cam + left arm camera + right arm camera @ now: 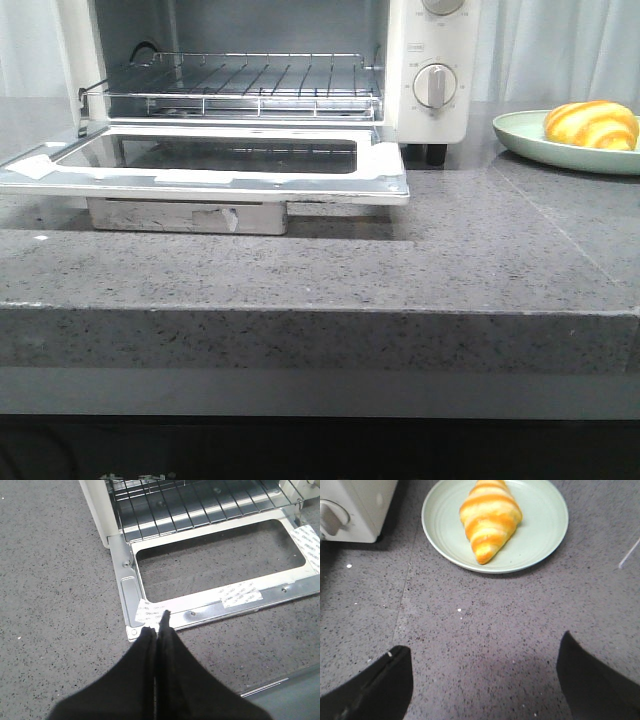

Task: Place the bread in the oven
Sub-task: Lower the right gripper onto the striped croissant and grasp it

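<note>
The bread point(591, 124), a glossy golden-orange croissant roll with pale stripes, lies on a pale green plate point(520, 138) at the right of the counter. It also shows in the right wrist view point(490, 517). The cream-white oven point(420, 60) stands at the back with its glass door point(215, 165) folded down flat and its wire rack point(250, 85) bare. My right gripper point(482, 652) is open and empty above the counter, short of the plate point(540, 535). My left gripper point(157, 622) is shut and empty, just in front of the near left corner of the open door point(200, 610).
The grey speckled counter point(450, 260) ends in a front edge close to the camera. The oven's knobs point(435, 85) face forward on its right panel. The open door juts out over the counter on the left. Neither arm shows in the front view.
</note>
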### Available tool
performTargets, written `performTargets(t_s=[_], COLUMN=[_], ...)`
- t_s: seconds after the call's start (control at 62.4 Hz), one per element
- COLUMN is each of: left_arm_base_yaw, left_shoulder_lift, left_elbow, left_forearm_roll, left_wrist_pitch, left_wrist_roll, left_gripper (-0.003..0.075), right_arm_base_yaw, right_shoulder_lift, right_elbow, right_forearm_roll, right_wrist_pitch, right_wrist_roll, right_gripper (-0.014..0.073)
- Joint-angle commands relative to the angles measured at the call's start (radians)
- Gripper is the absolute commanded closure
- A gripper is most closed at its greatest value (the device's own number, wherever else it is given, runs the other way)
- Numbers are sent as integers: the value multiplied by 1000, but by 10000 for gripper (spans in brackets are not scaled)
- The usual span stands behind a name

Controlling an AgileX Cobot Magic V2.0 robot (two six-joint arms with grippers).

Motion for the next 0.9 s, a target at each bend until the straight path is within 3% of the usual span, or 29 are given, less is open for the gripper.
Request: performTargets(t_s=[0.0, 0.385, 0.881], left_arm_base_yaw=[1, 1, 1], left_shoulder_lift=[-11, -11, -11], left_elbow=[-22, -22, -22], left_forearm_roll=[13, 13, 13], left_wrist_pitch=[-63, -64, -64], left_wrist_roll=[-11, -11, -11], left_gripper=[738, 738, 738], right_arm_base_yaw=[-5, -13, -26], right_shoulder_lift=[95, 533, 858], right_elbow=[-102, -455, -681], right_forearm_roll=[2, 2, 22], right_wrist_pitch=[-17, 135, 108], right_wrist_roll=[-4, 9, 25], right_gripper=[-8, -8, -8])
